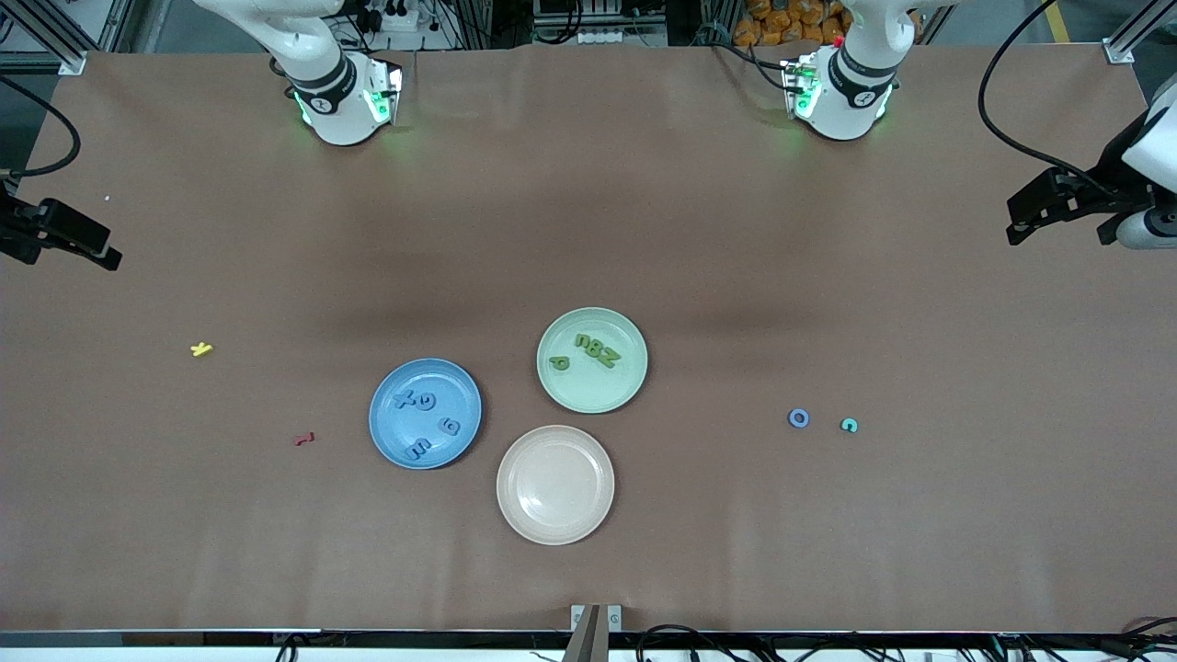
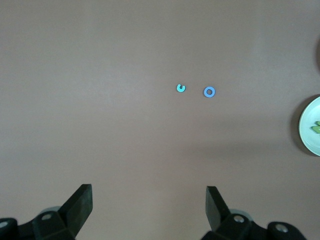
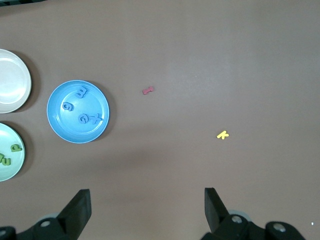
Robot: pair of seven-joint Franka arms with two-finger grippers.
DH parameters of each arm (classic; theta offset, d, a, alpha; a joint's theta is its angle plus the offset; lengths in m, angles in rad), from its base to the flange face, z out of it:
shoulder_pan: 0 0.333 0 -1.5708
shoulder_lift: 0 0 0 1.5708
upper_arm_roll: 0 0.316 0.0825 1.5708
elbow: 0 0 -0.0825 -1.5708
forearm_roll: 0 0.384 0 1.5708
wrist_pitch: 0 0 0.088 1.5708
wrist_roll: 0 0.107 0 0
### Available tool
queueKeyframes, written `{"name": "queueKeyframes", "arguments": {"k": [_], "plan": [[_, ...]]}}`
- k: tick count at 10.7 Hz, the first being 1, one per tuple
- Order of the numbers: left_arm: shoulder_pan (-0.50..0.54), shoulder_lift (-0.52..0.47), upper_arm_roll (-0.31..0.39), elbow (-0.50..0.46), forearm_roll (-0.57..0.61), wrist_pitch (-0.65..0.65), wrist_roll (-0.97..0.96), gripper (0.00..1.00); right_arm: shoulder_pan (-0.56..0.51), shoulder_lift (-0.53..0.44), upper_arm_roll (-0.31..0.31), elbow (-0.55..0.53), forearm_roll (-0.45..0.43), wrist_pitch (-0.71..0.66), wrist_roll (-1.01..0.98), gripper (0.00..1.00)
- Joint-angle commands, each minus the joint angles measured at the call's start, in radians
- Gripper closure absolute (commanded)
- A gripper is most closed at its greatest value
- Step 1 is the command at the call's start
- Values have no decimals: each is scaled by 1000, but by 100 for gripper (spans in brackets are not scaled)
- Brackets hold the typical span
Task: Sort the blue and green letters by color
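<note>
Both of your grippers are spread wide and hold nothing: the left gripper [image 2: 149, 207] and right gripper [image 3: 147, 210] hang over bare matte brown counter [image 1: 828, 552]. Chunky blue letters [image 1: 425, 423] lie in the smooth round blue plate [image 1: 382, 405]. Beside it, green letters [image 1: 588, 351] lie in the green plate [image 1: 625, 391].
</note>
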Motion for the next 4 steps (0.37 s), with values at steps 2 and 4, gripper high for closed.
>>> {"name": "queueKeyframes", "arguments": {"k": [2, 4], "plan": [[3, -7, 0, -1, -23, 4, 18, 0, -3, 3, 5, 5, 5, -6, -5, 0], [5, -7, -5, 2, -27, 4, 19, 0, 5, 3, 6, 3, 3, -1, -5, 0]]}}
